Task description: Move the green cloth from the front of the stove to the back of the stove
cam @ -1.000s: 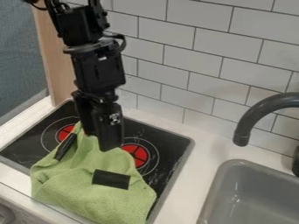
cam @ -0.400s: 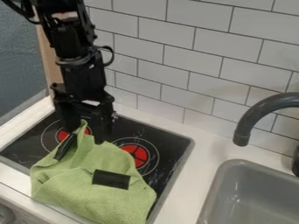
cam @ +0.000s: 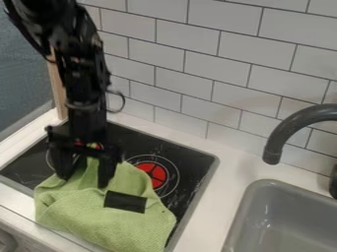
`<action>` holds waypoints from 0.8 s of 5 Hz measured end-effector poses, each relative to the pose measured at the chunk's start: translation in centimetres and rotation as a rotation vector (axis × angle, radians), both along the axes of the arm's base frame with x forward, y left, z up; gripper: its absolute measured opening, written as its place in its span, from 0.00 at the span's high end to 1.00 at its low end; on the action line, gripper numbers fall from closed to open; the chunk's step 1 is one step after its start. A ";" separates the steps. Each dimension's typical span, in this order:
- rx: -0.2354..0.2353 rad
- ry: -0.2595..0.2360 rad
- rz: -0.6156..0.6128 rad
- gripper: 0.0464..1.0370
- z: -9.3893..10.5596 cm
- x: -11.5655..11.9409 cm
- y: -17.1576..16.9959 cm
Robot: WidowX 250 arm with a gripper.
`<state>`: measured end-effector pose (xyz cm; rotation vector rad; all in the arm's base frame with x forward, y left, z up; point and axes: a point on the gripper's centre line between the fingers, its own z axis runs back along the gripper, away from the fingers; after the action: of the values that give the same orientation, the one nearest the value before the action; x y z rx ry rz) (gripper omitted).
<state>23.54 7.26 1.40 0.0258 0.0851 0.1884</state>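
Camera view: one hand (cam: 84, 180), one cloth (cam: 95, 222)

Cloth (cam: 105, 224) on stove (cam: 191, 170) — left of sink (cam: 263, 189).

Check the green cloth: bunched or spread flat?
Bunched. The green cloth lies rumpled on the stovetop, with raised folds and an uneven outline.

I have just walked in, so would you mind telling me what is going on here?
The robot arm's gripper is down at the upper part of a green cloth, its fingers apart with some cloth between them, not clamped shut. The cloth lies crumpled over the front of a black stove top, beside a grey sink with a dark faucet.
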 end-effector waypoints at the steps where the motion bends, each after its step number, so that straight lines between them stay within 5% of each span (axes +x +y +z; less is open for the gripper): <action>1: 0.006 0.009 0.013 0.04 -1.1 0.2 -0.3; 4: -0.005 -0.030 0.032 0.04 -2.6 1.2 -0.6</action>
<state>24.75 6.68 -1.18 0.0170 0.0563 0.2204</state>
